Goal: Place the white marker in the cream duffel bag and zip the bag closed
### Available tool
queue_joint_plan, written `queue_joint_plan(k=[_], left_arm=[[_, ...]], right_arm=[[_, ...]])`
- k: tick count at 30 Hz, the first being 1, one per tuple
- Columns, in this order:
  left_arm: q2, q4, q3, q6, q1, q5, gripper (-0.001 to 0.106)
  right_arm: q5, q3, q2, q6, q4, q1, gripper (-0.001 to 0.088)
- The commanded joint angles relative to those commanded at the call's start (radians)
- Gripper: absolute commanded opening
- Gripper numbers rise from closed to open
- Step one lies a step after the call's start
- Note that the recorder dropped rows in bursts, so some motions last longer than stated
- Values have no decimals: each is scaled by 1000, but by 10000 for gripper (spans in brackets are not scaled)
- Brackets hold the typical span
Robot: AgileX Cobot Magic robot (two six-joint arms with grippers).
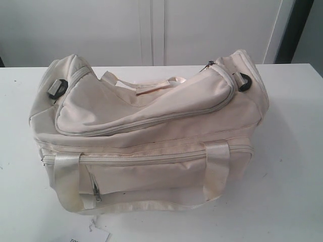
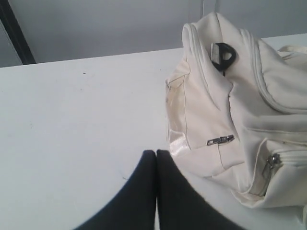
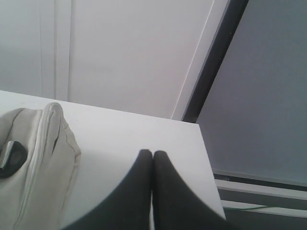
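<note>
The cream duffel bag (image 1: pixel 151 126) is seen standing upright in the middle of the white table (image 1: pixel 292 166), its long side turned to the near edge. The curved top zip (image 1: pixel 151 120) is seen drawn together along the near edge of the sagging top flap, and a metal pull (image 1: pixel 208 65) is seen at the far right corner. Whether the zip is closed along the far side cannot be told. A black clip is fixed at the left end (image 1: pixel 56 89) and another at the right end (image 1: pixel 244 81). Two satin straps (image 1: pixel 68 181) are laid down over the front, crossing the closed front pocket zip (image 1: pixel 151 160).

Where the white marker lies cannot be told from any view.

The left gripper (image 2: pixel 156 153) is clenched, its dark fingers pressed tip to tip with nothing caught between them. It is held high, well back from the bag towards the near side, without touching the fabric.

The right gripper (image 3: pixel 152 153) is likewise clenched on nothing. It is held over bare table to the right of the bag's right end, apart from it and near the table's right edge.
</note>
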Motion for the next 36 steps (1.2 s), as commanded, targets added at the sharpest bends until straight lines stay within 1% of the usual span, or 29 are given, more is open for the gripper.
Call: queue_joint_plan(k=[9, 14, 17, 21, 23, 36], left_arm=[[-68, 0, 96, 7, 0, 1, 0], [-82, -4, 160, 7, 0, -2, 0], [-87, -4, 183, 7, 0, -5, 0], [-132, -4, 251, 7, 0, -3, 0], [-139, -4, 264, 7, 0, 1, 0], [-140, -4, 264, 7, 0, -4, 0]], right_arm=[[0, 0, 0, 0, 0, 0, 0], [0, 0, 0, 0, 0, 0, 0], [0, 0, 0, 0, 0, 0, 0], [0, 0, 0, 0, 0, 0, 0], [0, 0, 0, 0, 0, 0, 0], [0, 0, 0, 0, 0, 0, 0]])
